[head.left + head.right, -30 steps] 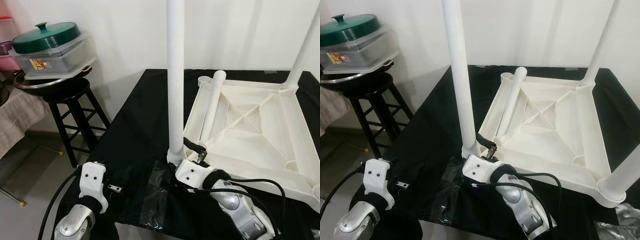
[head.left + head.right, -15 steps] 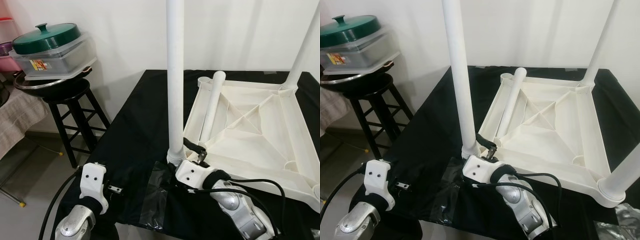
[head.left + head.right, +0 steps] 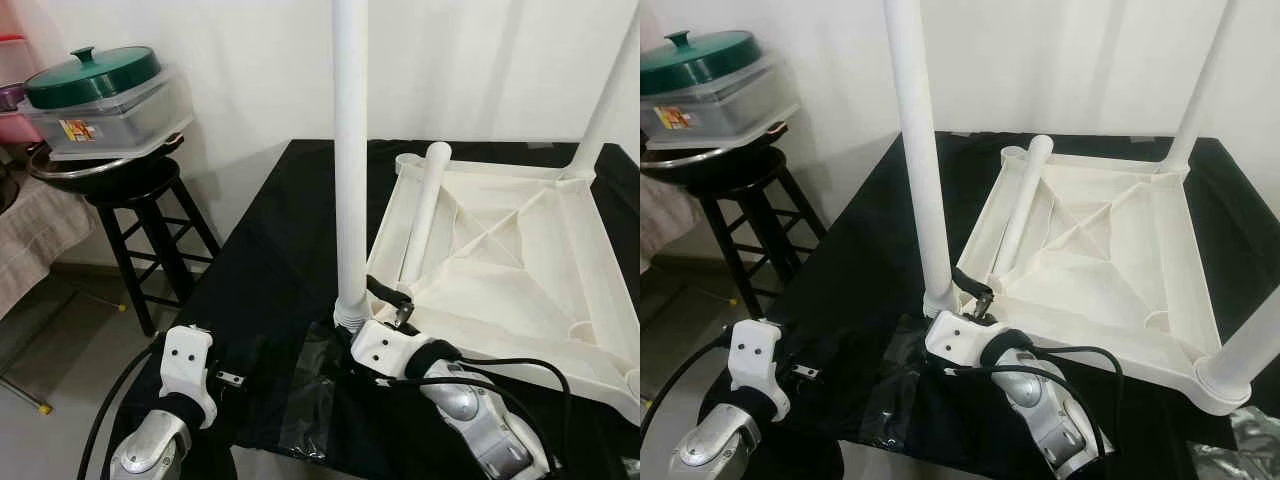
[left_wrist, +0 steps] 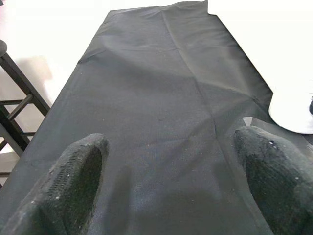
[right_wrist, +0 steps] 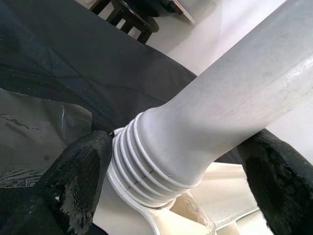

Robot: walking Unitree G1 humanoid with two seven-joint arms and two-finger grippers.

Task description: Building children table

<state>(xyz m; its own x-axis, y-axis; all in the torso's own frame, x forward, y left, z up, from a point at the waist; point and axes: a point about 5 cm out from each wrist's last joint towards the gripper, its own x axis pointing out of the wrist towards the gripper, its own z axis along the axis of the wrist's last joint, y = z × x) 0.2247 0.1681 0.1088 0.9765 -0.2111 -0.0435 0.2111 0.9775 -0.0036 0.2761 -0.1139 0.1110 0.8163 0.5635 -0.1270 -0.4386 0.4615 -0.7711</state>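
Two grippers were in view over a work surface draped in black cloth (image 3: 270,250). The white children's table (image 3: 500,270) lay upside down on the cloth, toward the robot's right, its ribbed underside facing up. A white leg (image 3: 350,150) stood upright in the near corner socket on the robot's left side of the table, and the right gripper (image 3: 385,300) was at the ribbed base of that leg, where it met the socket. In the right wrist view its two black fingers (image 5: 78,181) sat on either side of the ribbed collar, close against it, though actual pressing contact could not be made out. Another leg (image 3: 605,90) stood in the far right corner, and a third (image 3: 1255,345) rose from the near right corner. One loose leg (image 3: 425,210) lay along the left inner edge of the upturned table. The left gripper (image 4: 166,186) hovered low over bare cloth near the front edge, its fingers spread wide and holding nothing. Some clear plastic film (image 3: 310,390) lay on the cloth between the two arms. Off to the left a black stool (image 3: 140,210) carried a clear container with a green lid (image 3: 90,75).
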